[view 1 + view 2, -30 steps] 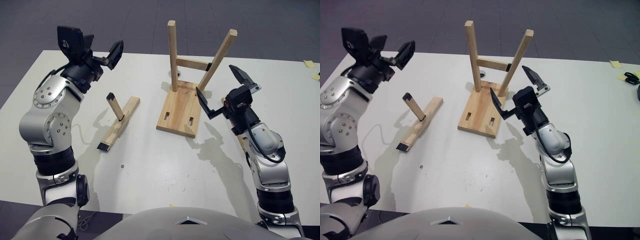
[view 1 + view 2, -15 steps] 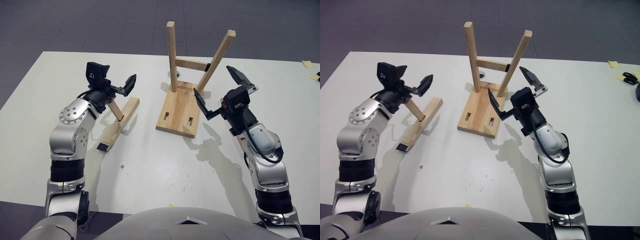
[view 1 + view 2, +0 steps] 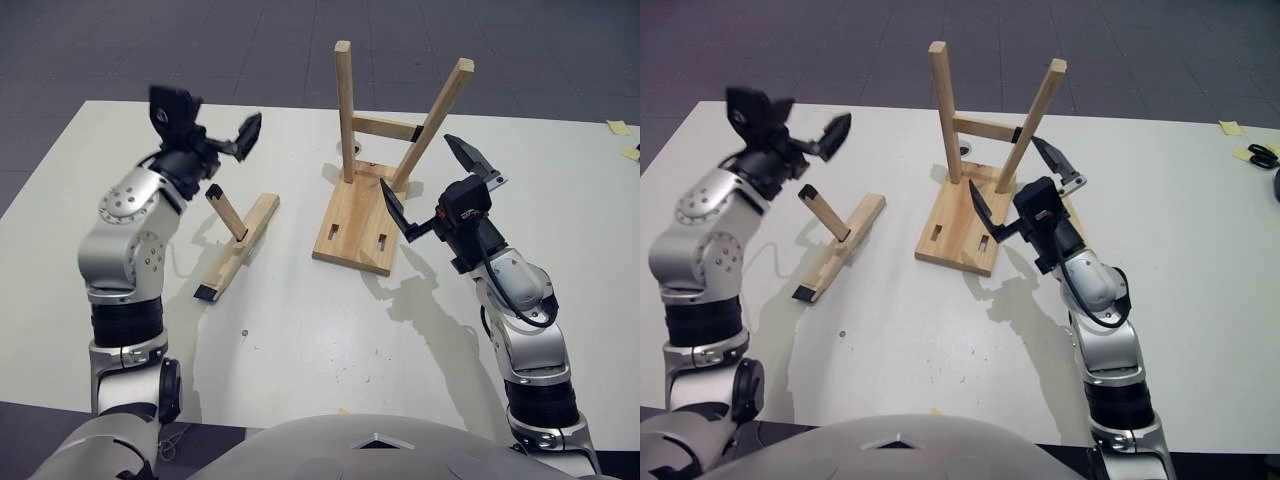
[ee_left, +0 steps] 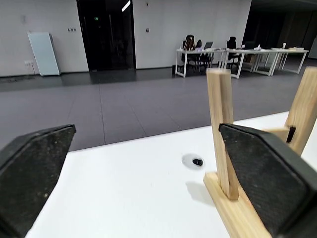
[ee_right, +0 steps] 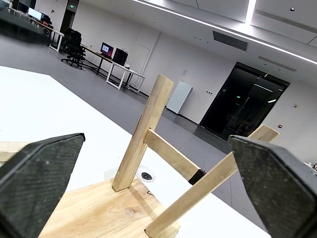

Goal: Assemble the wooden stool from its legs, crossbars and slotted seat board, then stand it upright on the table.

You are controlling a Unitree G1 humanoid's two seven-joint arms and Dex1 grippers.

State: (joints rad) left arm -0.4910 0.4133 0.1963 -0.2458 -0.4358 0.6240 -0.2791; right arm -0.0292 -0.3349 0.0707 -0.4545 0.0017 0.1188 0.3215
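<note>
Left end effector (image 3: pixel 210 125) spread near loose leg (image 3: pixel 240 245); right end effector (image 3: pixel 415 163) spread beside seat board (image 3: pixel 350 228) edge.

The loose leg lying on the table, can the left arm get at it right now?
Probably yes: the left fingers are open well above the loose leg, with nothing between them.

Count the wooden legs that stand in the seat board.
2. The left leg stands at the far left corner of the seat board; the right leg at its far right, tilted. None hidden.
</note>
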